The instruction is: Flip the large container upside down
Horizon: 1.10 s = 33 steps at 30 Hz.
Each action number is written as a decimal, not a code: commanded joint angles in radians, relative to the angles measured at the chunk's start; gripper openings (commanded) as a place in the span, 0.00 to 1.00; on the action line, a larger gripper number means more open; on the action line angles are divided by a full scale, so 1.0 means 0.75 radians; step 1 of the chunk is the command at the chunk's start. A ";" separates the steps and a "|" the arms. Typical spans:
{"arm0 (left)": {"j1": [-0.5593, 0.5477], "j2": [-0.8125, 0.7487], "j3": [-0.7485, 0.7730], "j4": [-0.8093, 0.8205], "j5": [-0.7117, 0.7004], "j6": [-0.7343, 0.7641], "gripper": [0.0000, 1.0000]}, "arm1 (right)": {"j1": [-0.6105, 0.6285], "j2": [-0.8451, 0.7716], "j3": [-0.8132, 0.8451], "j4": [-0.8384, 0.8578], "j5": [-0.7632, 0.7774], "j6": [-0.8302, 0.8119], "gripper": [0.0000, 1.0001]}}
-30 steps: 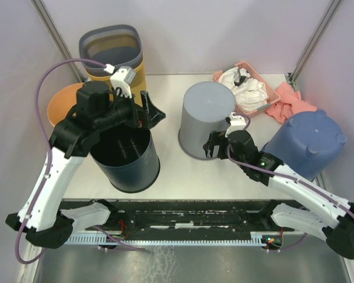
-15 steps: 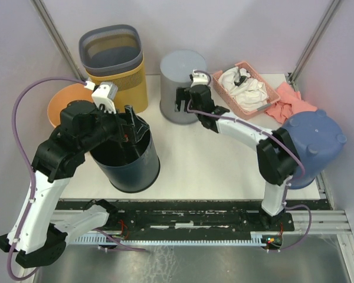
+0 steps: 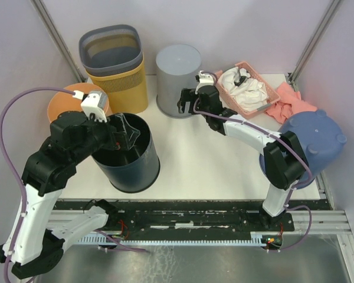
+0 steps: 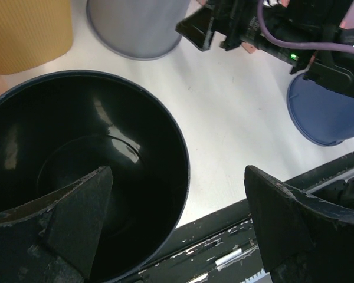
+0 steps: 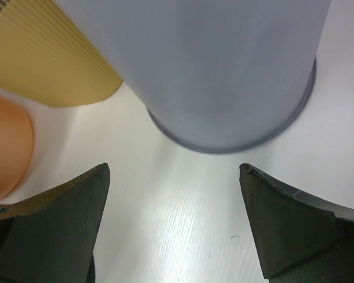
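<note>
Since a second ago the grey container went from the frame's centre to upper centre, beside the yellow bin, bottom up; right gripper gapes wide just before it; left gripper, wide too, hovers above the upright dark container, lower left.

From where I stand, the left arm climbs from its base at the near left, elbow raised high, then folds forward so the wrist tips down and to the right. The left gripper hangs with jaws spread wide, clamping nothing. The right arm reaches long toward the back centre, and the right gripper is also wide apart and empty.
</note>
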 commanded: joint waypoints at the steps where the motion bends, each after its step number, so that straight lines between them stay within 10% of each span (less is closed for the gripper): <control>1: -0.001 -0.060 -0.009 -0.012 -0.103 -0.066 0.99 | 0.016 -0.131 -0.101 0.151 -0.083 0.038 0.99; 13: -0.002 -0.117 -0.024 -0.046 -0.187 -0.116 0.99 | 0.108 0.099 0.045 0.224 -0.019 0.041 0.99; 26: -0.002 -0.124 0.007 -0.162 -0.180 -0.152 0.99 | 0.030 0.529 0.575 0.104 0.572 0.099 0.99; 33: -0.003 -0.116 -0.013 -0.160 -0.169 -0.157 0.99 | 0.030 0.378 0.474 0.125 0.550 0.078 0.99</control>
